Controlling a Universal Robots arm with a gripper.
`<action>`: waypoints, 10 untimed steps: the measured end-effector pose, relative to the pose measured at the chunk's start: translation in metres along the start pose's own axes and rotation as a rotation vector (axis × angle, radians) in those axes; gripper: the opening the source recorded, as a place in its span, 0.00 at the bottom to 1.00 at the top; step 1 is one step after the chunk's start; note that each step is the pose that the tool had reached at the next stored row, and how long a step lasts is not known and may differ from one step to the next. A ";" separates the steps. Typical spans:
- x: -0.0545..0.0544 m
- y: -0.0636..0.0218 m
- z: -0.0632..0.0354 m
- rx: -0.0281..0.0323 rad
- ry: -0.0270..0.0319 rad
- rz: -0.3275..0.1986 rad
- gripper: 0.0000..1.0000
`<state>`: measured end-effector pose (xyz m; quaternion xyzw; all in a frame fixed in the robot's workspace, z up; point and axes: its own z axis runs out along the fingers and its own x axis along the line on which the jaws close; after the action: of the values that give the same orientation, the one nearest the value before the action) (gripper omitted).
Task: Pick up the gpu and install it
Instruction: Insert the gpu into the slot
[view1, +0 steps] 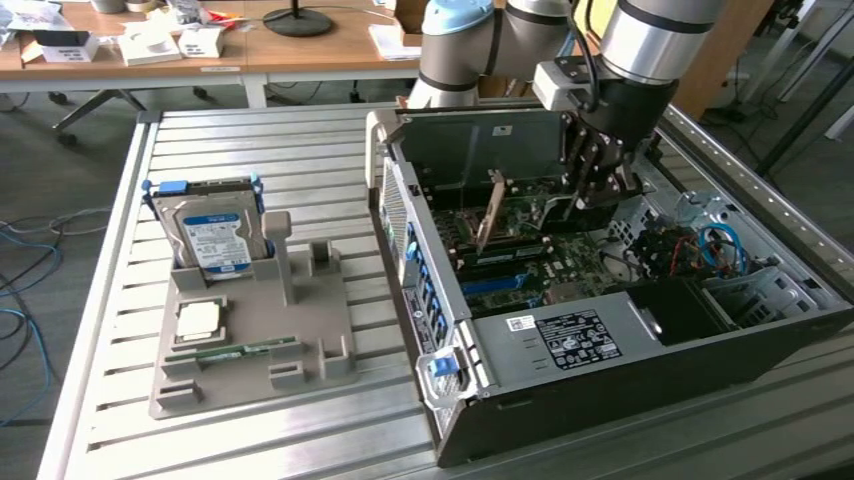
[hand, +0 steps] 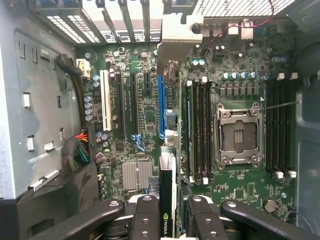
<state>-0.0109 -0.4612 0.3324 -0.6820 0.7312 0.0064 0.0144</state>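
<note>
Black claw (hand: 171, 212) fingers (hand: 146, 216) are clamping the graphics card (hand: 168, 180) edge-on (a green logo is peeking out between them), holding it upright inside the open computer case (view1: 534, 400), at about two o'clock in the exterior view. Installing looks to be the step in hand: the card is hanging over the circuit board (hand: 140, 150), close alongside the blue slot (hand: 161, 100). Seating it is likely calling for a straight push, edge matched to slot. Memory slots (hand: 200, 130) are crowding one side. At nine o'clock, well apart, a hard drive (view1: 214, 235) is standing in a grey holder (view1: 320, 345).
</note>
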 end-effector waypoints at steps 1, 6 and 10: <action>0.000 0.0000 0.0000 0.0000 0.0001 0.000 0.26; 0.000 0.0012 0.0001 0.0001 -0.0002 0.000 0.26; 0.000 0.0040 0.0001 0.0000 -0.0003 -0.001 0.26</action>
<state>-0.0149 -0.4612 0.3322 -0.6823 0.7309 0.0064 0.0145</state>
